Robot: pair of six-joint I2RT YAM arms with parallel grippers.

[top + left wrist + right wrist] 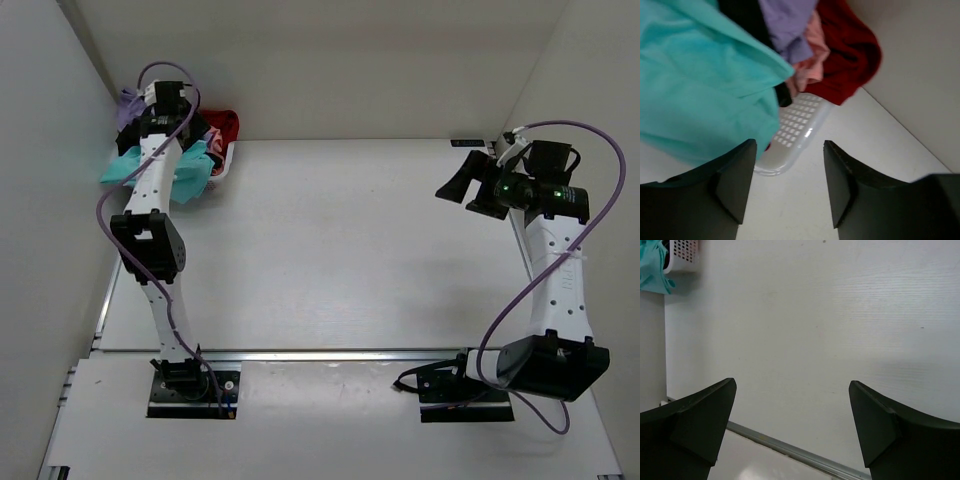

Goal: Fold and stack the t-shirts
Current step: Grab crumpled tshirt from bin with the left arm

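While the t-shirts [185, 150] lie heaped and crumpled in the white basket [795, 131], note that none is folded. The teal shirt [700, 85] spills over the basket's rim and takes up the upper left part of the left wrist view. The black shirt [747, 17], purple shirt [787, 25] and pink shirt [810, 55] bunch behind it. The red shirt [850, 55] drapes over the side of the basket nearest the wall.

Your left fingers [735, 180] hang above the basket, spread apart and gripping nothing, with the basket's rim showing in the gap. Teal cloth lies close to one finger, and you cannot tell whether it touches.

Your right fingers [700, 415] are also spread wide and empty. They are raised over the white surface [350, 250], well apart from the basket on its opposite side.
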